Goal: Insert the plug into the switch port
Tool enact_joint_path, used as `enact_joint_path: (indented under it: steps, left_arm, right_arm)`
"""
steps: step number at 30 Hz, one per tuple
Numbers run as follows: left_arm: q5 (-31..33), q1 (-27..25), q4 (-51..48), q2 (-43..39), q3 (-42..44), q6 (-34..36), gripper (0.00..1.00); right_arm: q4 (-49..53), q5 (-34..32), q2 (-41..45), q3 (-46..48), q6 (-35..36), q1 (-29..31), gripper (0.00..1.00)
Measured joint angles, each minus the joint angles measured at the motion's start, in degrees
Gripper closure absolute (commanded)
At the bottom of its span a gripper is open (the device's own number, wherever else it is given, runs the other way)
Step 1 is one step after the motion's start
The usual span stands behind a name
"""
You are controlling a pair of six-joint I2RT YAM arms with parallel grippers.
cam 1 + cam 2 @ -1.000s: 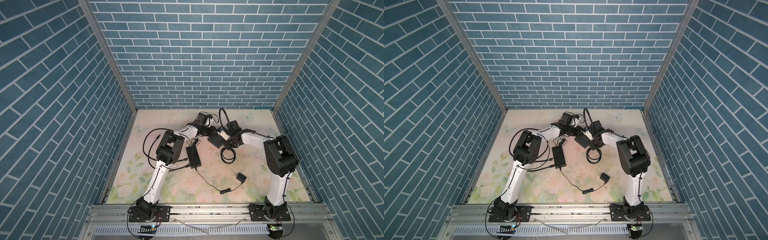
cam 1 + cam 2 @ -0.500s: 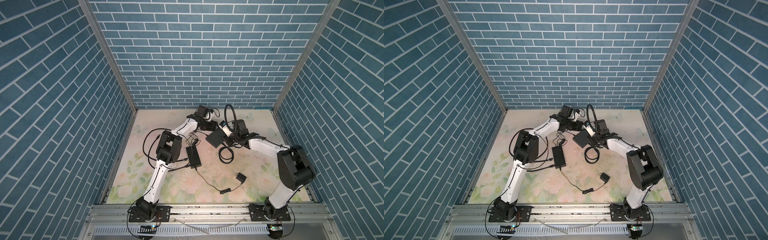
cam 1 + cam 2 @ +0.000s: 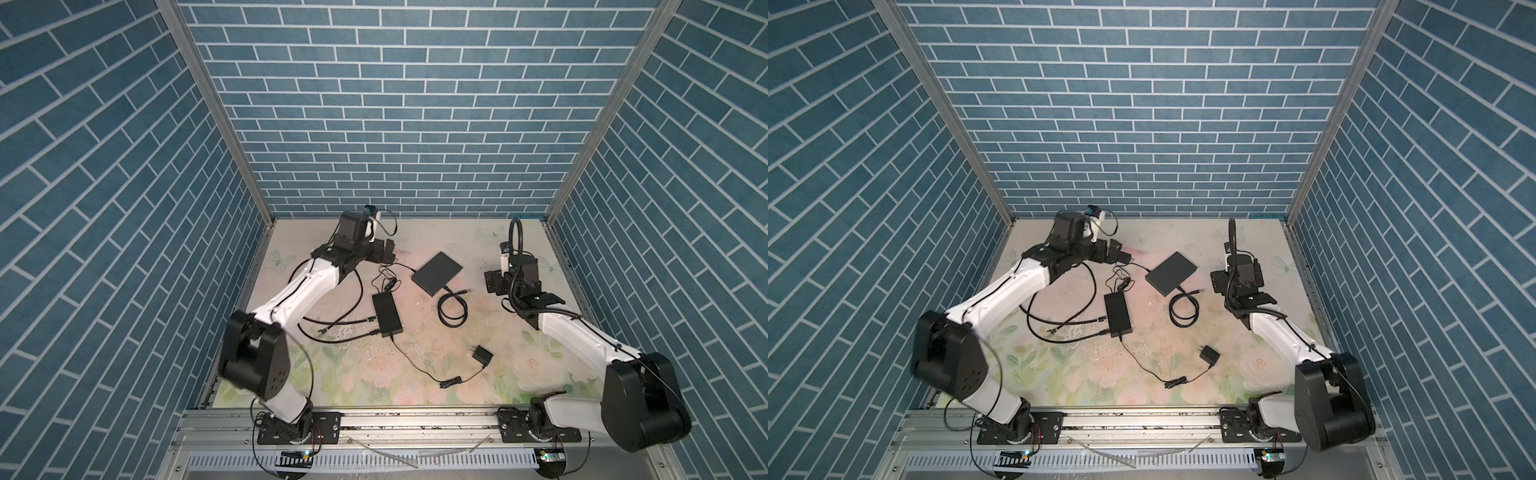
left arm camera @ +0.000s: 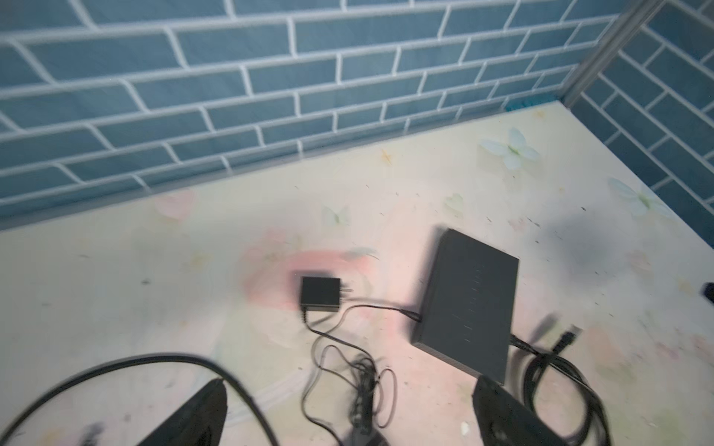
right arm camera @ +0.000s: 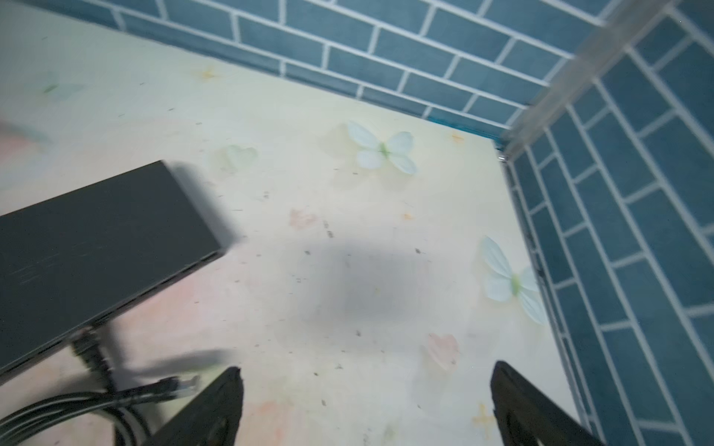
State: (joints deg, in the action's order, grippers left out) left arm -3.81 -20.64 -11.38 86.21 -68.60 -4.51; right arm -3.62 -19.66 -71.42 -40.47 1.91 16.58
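The switch (image 3: 437, 273) (image 3: 1171, 273) is a flat dark box lying at the back middle of the table. A black cable's plug (image 5: 87, 347) meets the switch's (image 5: 96, 247) port face, though blur hides how deep it sits. That cable's loose end (image 5: 181, 384) lies beside it. A thin lead's plug (image 4: 411, 313) meets another side of the switch (image 4: 469, 301). My left gripper (image 3: 388, 253) (image 4: 349, 386) hovers left of the switch, open and empty. Off to the switch's right, my right gripper (image 3: 492, 282) (image 5: 365, 370) is open over bare table.
A small black adapter (image 4: 320, 292) lies by the left gripper, its thin lead bundled nearby. A black power brick (image 3: 387, 314) with cables sits in the middle. The black cable's coil (image 3: 453, 309) lies in front of the switch, another adapter (image 3: 482, 356) nearer the front. Brick walls enclose three sides.
Both grippers have opened and drawn away from the switch, the left toward the back left and the right toward the right wall. The switch now lies untouched.
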Motion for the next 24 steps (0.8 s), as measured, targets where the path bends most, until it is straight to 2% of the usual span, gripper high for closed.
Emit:
enact_joint_path:
  steps: [3,7,11,16,19,23,24]
  left_arm:
    - [2.16,8.63,4.76,-8.11,12.33,1.4,0.0]
    - [5.18,19.58,8.46,-12.57,24.26,3.65,0.0]
    - [5.35,20.57,14.25,-12.57,32.02,5.95,0.0]
    - [3.43,20.5,28.41,-6.03,37.24,6.34,0.0]
    - [1.51,20.5,35.21,-3.91,40.09,7.21,0.0]
    - [0.98,20.46,49.46,-1.46,45.07,8.13,0.0]
    - [1.05,20.46,51.17,-0.13,45.64,8.26,0.0]
  right_arm:
    - [-4.09,-3.21,3.85,5.35,-1.79,-1.55,0.02]
    - [-13.16,-5.42,4.9,14.58,-2.03,-2.43,0.02]
    - [-24.98,-6.14,1.07,21.53,-1.38,-3.54,0.03]
    - [-41.2,-4.7,-9.64,23.06,1.64,-5.33,0.04]
    - [-44.0,-2.38,-13.03,22.8,2.19,-6.82,0.05]
    - [-48.96,4.74,-14.1,22.77,0.63,-13.55,0.06]
    - [-48.87,6.23,-14.93,22.32,0.07,-15.06,0.01]
